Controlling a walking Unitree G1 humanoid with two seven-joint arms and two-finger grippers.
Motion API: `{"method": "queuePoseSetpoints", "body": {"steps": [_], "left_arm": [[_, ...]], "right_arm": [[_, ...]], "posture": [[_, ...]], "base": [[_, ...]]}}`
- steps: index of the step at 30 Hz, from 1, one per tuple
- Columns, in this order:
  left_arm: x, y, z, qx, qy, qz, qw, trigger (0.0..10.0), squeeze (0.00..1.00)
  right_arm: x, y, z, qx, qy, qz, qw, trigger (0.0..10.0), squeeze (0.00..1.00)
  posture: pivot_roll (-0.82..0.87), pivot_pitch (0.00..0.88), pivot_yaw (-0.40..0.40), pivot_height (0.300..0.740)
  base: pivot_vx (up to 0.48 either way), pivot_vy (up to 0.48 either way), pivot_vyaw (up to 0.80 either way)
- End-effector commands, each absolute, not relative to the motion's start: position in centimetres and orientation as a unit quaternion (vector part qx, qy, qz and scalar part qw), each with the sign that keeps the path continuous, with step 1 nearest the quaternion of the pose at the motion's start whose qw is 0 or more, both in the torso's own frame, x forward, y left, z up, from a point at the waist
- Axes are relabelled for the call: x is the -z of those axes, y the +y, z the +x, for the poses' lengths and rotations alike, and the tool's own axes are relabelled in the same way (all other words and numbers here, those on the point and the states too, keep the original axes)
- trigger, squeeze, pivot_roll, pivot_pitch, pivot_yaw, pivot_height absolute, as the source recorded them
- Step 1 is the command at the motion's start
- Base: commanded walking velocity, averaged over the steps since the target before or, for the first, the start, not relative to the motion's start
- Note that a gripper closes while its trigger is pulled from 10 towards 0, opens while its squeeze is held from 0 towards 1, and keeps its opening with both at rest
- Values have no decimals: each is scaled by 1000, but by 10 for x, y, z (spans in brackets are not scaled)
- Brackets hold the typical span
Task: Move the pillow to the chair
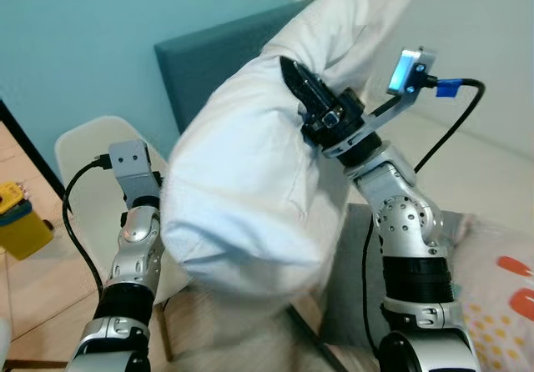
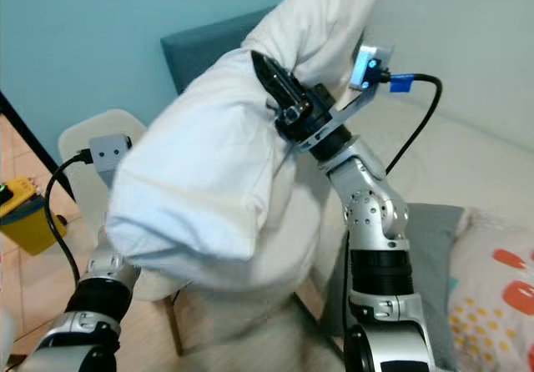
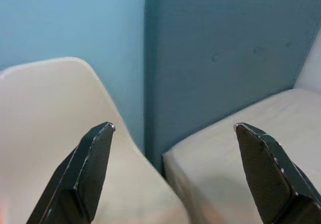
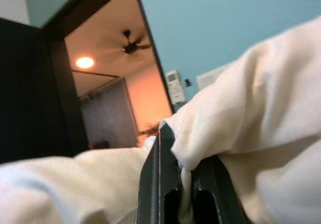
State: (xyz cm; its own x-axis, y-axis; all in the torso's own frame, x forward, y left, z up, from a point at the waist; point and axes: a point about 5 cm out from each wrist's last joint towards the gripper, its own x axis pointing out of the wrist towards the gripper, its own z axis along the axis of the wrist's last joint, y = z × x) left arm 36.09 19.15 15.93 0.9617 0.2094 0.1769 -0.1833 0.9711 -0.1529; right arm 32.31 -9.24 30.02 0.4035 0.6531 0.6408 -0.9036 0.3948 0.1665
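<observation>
Pillow is up in the air right now, a big white one, pinched by the right gripper with both black fingers pressed together on a fold of the fabric near its upper end. The right wrist view makes that pretty clear, cloth bunched tight between the two fingers.

The pillow's long axis runs roughly from 1 o'clock down to 7 o'clock in the head views, so most of the bulk droops down and to the robot's left of the grip point, over the left arm.

The bit that matters: the white chair sits at about 9 o'clock from the pillow's low end, low and on the robot's left side, with the pillow's hanging end still to the right of its seat area as far as I can tell. The teal headboard and the bed are just beside it, toward 12.

Left gripper has its fingers spread wide with nothing between them, aimed at the gap where chair back meets headboard. It's the nearer one to the chair, but the right one has the load, so my guess is the carry has to swing further toward 9 and down before letting go.

Yellow bin on the floor at far 9, well apart.
</observation>
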Motion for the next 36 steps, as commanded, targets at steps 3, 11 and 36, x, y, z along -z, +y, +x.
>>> {"method": "queuePoseSetpoints", "body": {"steps": [3, 11, 36], "left_arm": [[-155, 192, 359, -101, -93, -63, 988, 10000, 0], [-150, 192, 357, -107, -86, -60, 989, 10000, 0], [-144, 195, 353, -98, -91, -29, 991, 10000, 0]], "right_arm": [[-317, -90, 314, -506, -283, 245, 777, 10000, 0], [-298, -83, 320, -493, -247, 245, 798, 10000, 0], [-270, -104, 357, -309, -186, 191, 913, 10000, 0]], "posture": [[12, 0, 57, 740], [13, 0, 50, 740], [12, 0, 51, 740]], "base": [[0, 0, 769], [0, 0, 769], [86, 0, 517]]}}
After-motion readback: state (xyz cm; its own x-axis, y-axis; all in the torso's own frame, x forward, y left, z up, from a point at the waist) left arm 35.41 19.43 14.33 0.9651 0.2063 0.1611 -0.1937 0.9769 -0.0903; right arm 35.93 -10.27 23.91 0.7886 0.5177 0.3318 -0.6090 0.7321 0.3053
